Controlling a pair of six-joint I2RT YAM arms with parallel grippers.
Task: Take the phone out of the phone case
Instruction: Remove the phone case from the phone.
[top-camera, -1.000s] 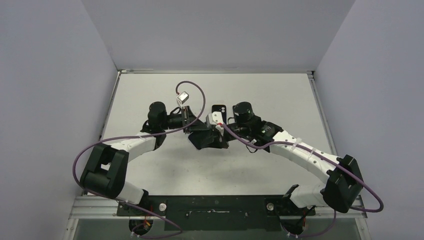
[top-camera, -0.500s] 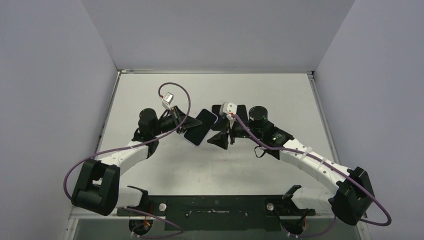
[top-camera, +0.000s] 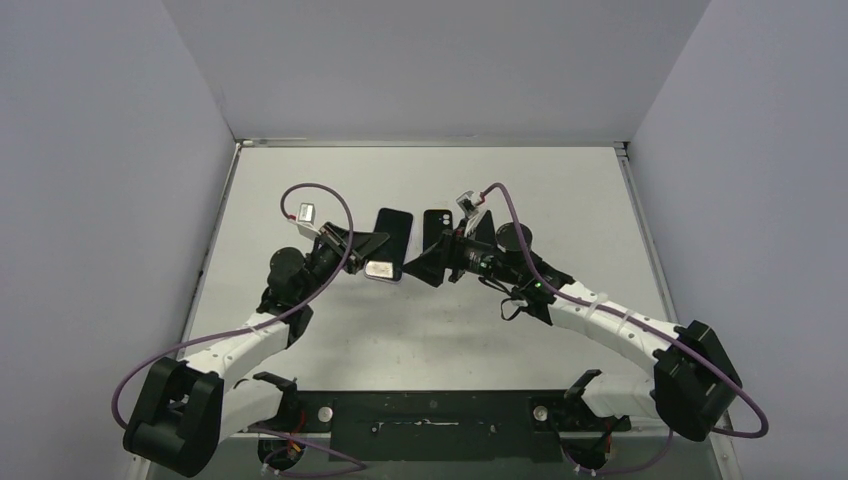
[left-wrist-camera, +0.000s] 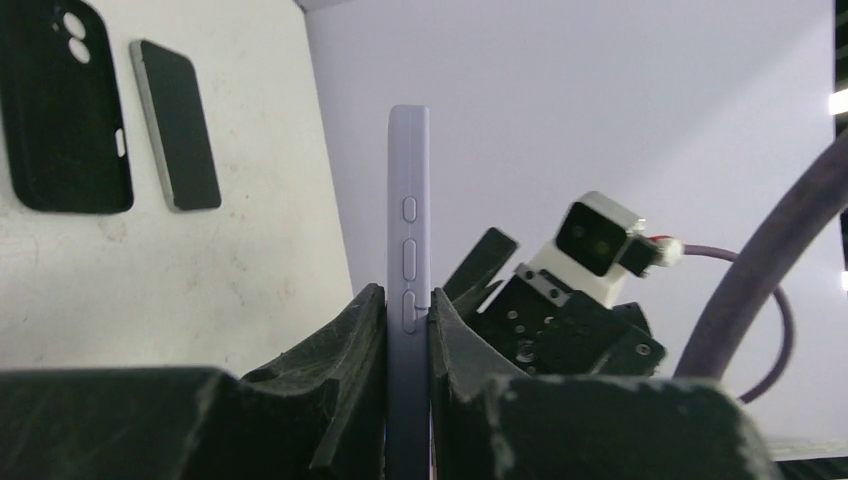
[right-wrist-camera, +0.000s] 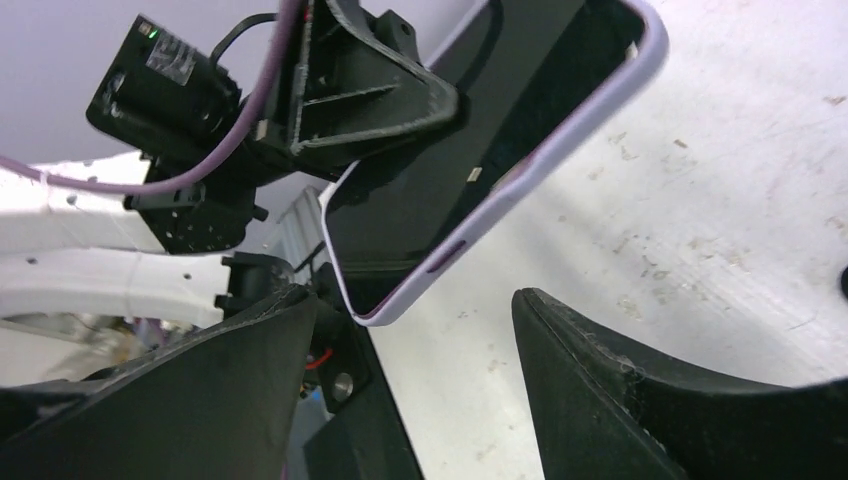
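Note:
The lavender phone case (right-wrist-camera: 560, 135) hangs in the air above the table, with the phone's dark screen (right-wrist-camera: 470, 150) still showing inside its rim. My left gripper (left-wrist-camera: 408, 305) is shut on the case's lower part, and in the left wrist view the case stands edge-on with its side buttons (left-wrist-camera: 409, 250) facing the camera. From above, the case (top-camera: 381, 268) shows as a dark rectangle at the left gripper (top-camera: 372, 262). My right gripper (right-wrist-camera: 415, 298) is open just under the case's lower corner, touching nothing; from above it (top-camera: 422, 268) sits immediately right of the case.
Another dark phone (top-camera: 393, 230) and a black case (top-camera: 437, 222) with camera holes lie flat side by side on the table behind the grippers. Both also appear in the left wrist view, phone (left-wrist-camera: 175, 125) and black case (left-wrist-camera: 60, 105). Grey walls enclose the white table (top-camera: 560, 200).
The right gripper has opened and let go of the cased phone. The left arm has drawn back to the left with it and turned it face-on to the top camera.

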